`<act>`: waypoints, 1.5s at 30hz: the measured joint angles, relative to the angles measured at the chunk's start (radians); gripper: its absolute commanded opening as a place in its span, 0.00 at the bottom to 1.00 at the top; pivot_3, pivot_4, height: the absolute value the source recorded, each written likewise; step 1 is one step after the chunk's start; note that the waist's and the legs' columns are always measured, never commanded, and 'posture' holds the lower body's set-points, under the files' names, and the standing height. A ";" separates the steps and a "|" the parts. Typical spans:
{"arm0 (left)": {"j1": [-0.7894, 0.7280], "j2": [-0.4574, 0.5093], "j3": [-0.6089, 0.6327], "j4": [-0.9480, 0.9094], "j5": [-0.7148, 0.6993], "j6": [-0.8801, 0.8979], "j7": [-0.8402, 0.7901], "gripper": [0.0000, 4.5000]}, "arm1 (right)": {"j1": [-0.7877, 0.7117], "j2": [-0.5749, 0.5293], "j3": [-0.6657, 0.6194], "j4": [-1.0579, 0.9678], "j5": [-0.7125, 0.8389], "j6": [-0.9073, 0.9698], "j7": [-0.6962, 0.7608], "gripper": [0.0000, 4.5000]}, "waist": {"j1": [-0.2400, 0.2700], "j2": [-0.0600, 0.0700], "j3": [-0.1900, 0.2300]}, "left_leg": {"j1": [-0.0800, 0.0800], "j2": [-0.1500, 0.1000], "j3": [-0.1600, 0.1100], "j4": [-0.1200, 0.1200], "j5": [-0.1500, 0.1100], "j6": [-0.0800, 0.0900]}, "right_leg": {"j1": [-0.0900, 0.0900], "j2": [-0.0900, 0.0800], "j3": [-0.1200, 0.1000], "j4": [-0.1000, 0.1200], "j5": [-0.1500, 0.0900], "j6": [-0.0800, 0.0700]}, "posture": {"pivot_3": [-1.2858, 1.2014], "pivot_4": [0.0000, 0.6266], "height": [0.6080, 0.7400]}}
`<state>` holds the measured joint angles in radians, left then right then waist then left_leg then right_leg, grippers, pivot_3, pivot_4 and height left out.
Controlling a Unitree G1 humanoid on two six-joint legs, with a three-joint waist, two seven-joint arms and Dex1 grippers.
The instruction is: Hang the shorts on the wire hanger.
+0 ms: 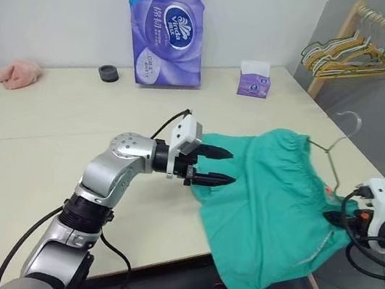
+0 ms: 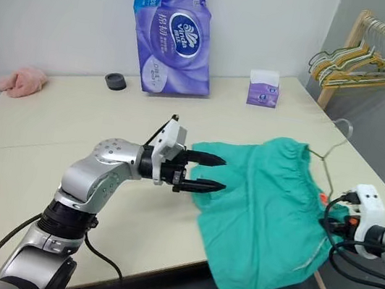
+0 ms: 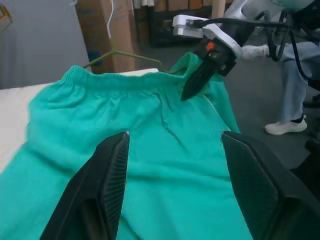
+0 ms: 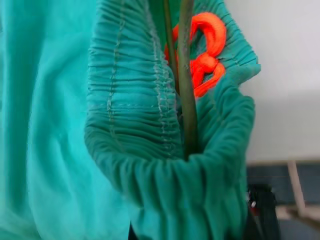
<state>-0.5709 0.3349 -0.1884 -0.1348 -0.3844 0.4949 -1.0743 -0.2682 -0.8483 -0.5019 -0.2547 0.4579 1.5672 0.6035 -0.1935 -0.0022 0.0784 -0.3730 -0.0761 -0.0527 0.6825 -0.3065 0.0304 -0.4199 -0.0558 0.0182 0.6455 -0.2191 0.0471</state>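
Note:
The teal-green shorts (image 1: pixel 271 201) are held up over the table's right front part, with their lower half hanging over the edge. The wire hanger (image 1: pixel 332 153) sits inside the gathered waistband, and its hook rises past the table's right edge. My left gripper (image 1: pixel 222 167) hovers open beside the shorts' left edge, pointing right, with nothing between its fingers (image 3: pixel 112 170). My right gripper (image 1: pixel 329 219) is shut on the waistband's right corner. In the right wrist view the hanger wire (image 4: pixel 186 75) runs down into that gathered fold beside an orange cord (image 4: pixel 205 55).
The pale table (image 1: pixel 70 132) holds a purple pack of paper rolls (image 1: pixel 166 27), a small tissue box (image 1: pixel 254 79), a black round lid (image 1: pixel 108 72) and a pink cloth lump (image 1: pixel 17 74). A wooden rack with a bunch of hangers (image 1: pixel 349 56) stands at the right. A person's leg (image 3: pixel 292 95) is nearby.

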 measured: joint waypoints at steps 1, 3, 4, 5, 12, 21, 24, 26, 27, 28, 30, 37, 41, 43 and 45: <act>-0.002 -0.022 -0.019 -0.012 0.003 0.000 0.016 0.68 | -0.031 -0.008 -0.028 0.028 -0.019 0.017 -0.025 0.00 | 0.001 0.000 0.000 | 0.000 0.000 0.000 0.000 0.000 0.000 | 0.000 0.000 0.000 0.000 0.000 0.000 | 0.38 0.18 1.00; -0.022 -0.052 -0.053 -0.017 0.014 0.002 0.046 0.68 | -0.085 -0.044 -0.064 0.080 -0.047 0.034 -0.064 0.00 | 0.000 0.002 0.001 | 0.000 0.000 0.000 0.000 0.000 0.001 | 0.000 0.000 0.000 0.000 0.000 0.000 | 0.37 0.19 1.00; -0.036 -0.067 -0.061 -0.017 0.016 0.004 0.060 0.68 | -0.108 -0.067 -0.072 0.107 -0.058 0.034 -0.076 0.00 | 0.000 0.003 0.003 | 0.000 0.000 0.001 0.000 0.000 0.001 | 0.000 0.000 0.000 0.000 0.000 0.000 | 0.37 0.19 1.00; -0.063 -0.083 -0.072 -0.016 0.018 0.011 0.077 0.68 | -0.144 -0.101 -0.080 0.140 -0.074 0.033 -0.093 0.00 | -0.002 0.005 0.005 | 0.000 0.000 0.002 0.000 0.000 0.001 | 0.000 0.000 0.000 0.000 0.000 0.000 | 0.37 0.20 1.00; -0.171 -0.177 -0.093 0.059 0.071 -0.027 0.166 0.68 | -0.267 -0.215 -0.075 0.306 -0.136 -0.061 -0.157 0.00 | -0.012 0.010 0.019 | 0.011 -0.001 0.008 -0.001 -0.004 0.007 | 0.012 0.002 0.004 -0.003 -0.005 0.005 | 0.37 0.22 1.00; -0.322 -0.295 -0.109 0.134 0.108 -0.158 0.211 0.68 | -0.457 -0.282 -0.066 0.612 -0.208 -0.225 -0.272 0.00 | -0.027 0.013 0.033 | 0.012 -0.001 0.015 -0.002 -0.005 0.009 | 0.013 0.002 0.012 -0.002 -0.007 0.009 | 0.37 0.23 1.00; -0.342 -0.303 -0.154 0.191 0.153 -0.238 0.190 0.68 | -0.519 -0.314 -0.064 0.737 -0.227 -0.280 -0.304 0.00 | -0.031 0.015 0.038 | 0.015 -0.001 0.021 -0.003 -0.006 0.010 | 0.013 0.003 0.017 -0.002 -0.008 0.010 | 0.37 0.23 1.00; -0.349 -0.314 -0.174 0.220 0.174 -0.279 0.185 0.68 | -0.547 -0.329 -0.060 0.799 -0.239 -0.312 -0.317 0.00 | -0.034 0.015 0.041 | 0.016 -0.001 0.026 -0.003 -0.007 0.013 | 0.013 0.004 0.022 -0.002 -0.009 0.013 | 0.37 0.24 1.00; -0.357 -0.324 -0.177 0.235 0.180 -0.296 0.180 0.68 | -0.574 -0.332 -0.051 0.843 -0.241 -0.328 -0.321 0.00 | -0.037 0.014 0.043 | 0.017 -0.001 0.029 -0.003 -0.008 0.014 | 0.013 0.004 0.024 -0.002 -0.011 0.018 | 0.37 0.24 1.00; -0.367 -0.336 -0.179 0.248 0.183 -0.308 0.176 0.68 | -0.590 -0.334 -0.044 0.868 -0.241 -0.340 -0.322 0.00 | -0.041 0.014 0.045 | 0.017 -0.001 0.030 -0.003 -0.008 0.015 | 0.013 0.004 0.026 -0.003 -0.011 0.019 | 0.37 0.24 1.00; -0.394 -0.366 -0.183 0.267 0.186 -0.329 0.168 0.68 | -0.636 -0.339 -0.028 0.948 -0.241 -0.359 -0.326 0.00 | -0.052 0.014 0.048 | 0.017 -0.002 0.033 -0.002 -0.010 0.018 | 0.013 0.003 0.028 -0.004 -0.010 0.022 | 0.37 0.25 1.00; -0.422 -0.389 -0.186 0.305 0.190 -0.370 0.152 0.68 | -0.684 -0.353 -0.020 1.111 -0.245 -0.368 -0.357 0.00 | -0.059 0.014 0.057 | 0.017 -0.002 0.034 -0.002 -0.011 0.019 | 0.013 0.003 0.030 -0.004 -0.011 0.024 | 0.37 0.25 1.00; -0.422 -0.394 -0.188 0.310 0.194 -0.377 0.143 0.68 | -0.677 -0.353 -0.049 1.095 -0.231 -0.328 -0.365 0.00 | -0.061 0.012 0.062 | 0.017 -0.002 0.034 -0.002 -0.011 0.019 | 0.013 0.004 0.030 -0.004 -0.011 0.025 | 0.37 0.26 1.00; -0.422 -0.396 -0.188 0.311 0.195 -0.380 0.141 0.68 | -0.667 -0.353 -0.062 1.078 -0.223 -0.306 -0.369 0.00 | -0.060 0.010 0.063 | 0.017 -0.002 0.034 -0.002 -0.011 0.019 | 0.013 0.004 0.030 -0.004 -0.011 0.025 | 0.37 0.25 1.00; -0.423 -0.397 -0.188 0.314 0.196 -0.388 0.140 0.68 | -0.658 -0.351 -0.072 1.062 -0.217 -0.289 -0.375 0.00 | -0.060 0.009 0.064 | 0.017 -0.002 0.034 -0.002 -0.011 0.019 | 0.013 0.003 0.031 -0.004 -0.011 0.025 | 0.37 0.25 1.00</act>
<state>-0.9934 -0.0625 -0.3768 0.1791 -0.1886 0.1068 -0.9340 -0.9258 -1.1993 -0.5743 0.8069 0.2406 1.2779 0.2288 -0.2535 0.0068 0.1420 -0.3557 -0.0782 -0.0186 0.6807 -0.3171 0.0492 -0.4064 -0.0524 0.0488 0.6411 -0.2301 0.0725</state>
